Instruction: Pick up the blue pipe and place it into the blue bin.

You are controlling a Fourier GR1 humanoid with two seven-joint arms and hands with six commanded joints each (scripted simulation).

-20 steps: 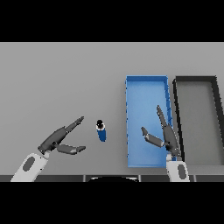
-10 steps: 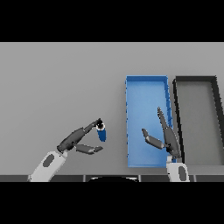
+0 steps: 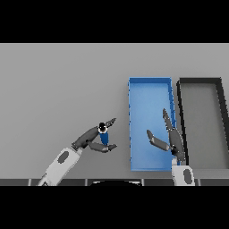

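one blue pipe (image 3: 104, 135), one blue bin (image 3: 149, 84), one black bin (image 3: 200, 82), two hands: left hand (image 3: 91, 139), right hand (image 3: 172, 137)

The small blue pipe with a dark cap (image 3: 103, 134) is between the left hand's dark fingers (image 3: 110, 121), so whether they truly grip it is perhaps too small to tell. The right hand (image 3: 172, 138) hides part of the shallow blue rectangular bin's (image 3: 150, 81) right wall.
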